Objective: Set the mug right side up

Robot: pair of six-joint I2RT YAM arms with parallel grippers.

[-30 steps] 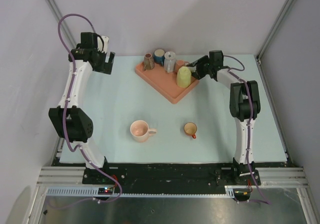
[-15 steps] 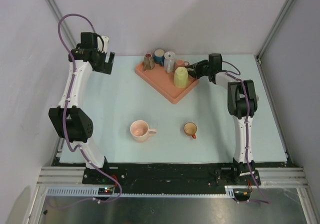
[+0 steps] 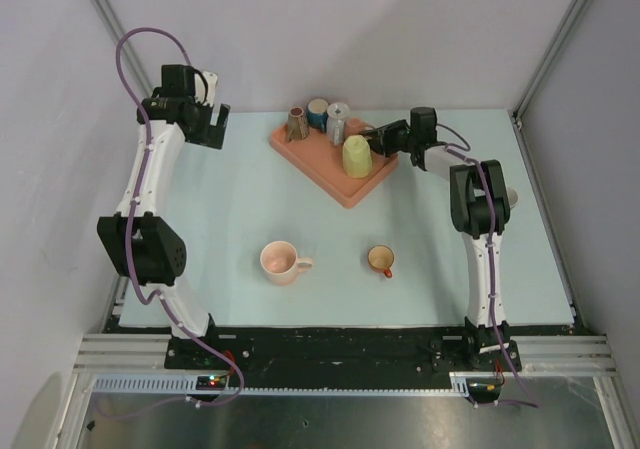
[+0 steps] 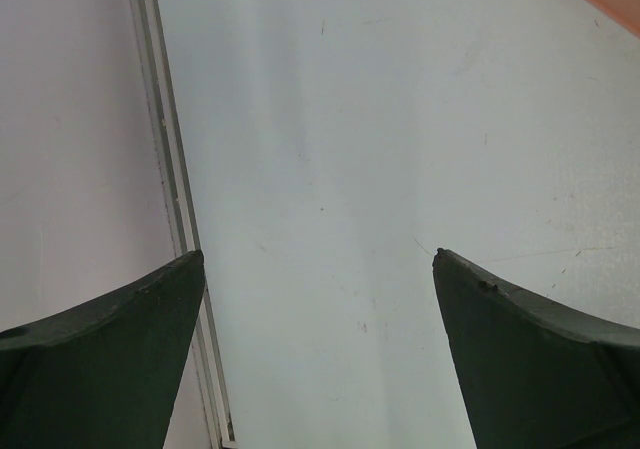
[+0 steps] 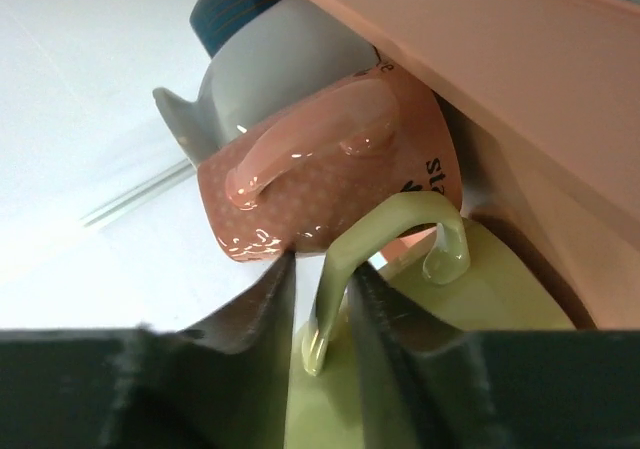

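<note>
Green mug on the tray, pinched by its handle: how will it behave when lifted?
Green mug looks glazed and rigid, so the handle may slip in the right hand. Held off-centre, it will probably swing. The pink mug sits close; it may get nudged.

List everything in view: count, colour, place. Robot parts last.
tray: 1, salmon, far centre of the table
yellow-green mug: 1, yellow-green, right part of the tray, base up
pink dotted mug: 1, pink, at the tray, just behind the yellow-green mug's handle
grey mug: 1, grey, far edge of the tray
blue mug: 1, blue, far edge of the tray, left of the grey mug
brown mug: 1, brown, far left corner of the tray
pink cup: 1, pale pink, near centre of the table, upright
small cup: 1, red handle, right of the pink cup, upright
table: 1, pale blue
left gripper: 1, black, open over bare table, far left
right gripper: 1, black, shut on the yellow-green mug's handle
</note>
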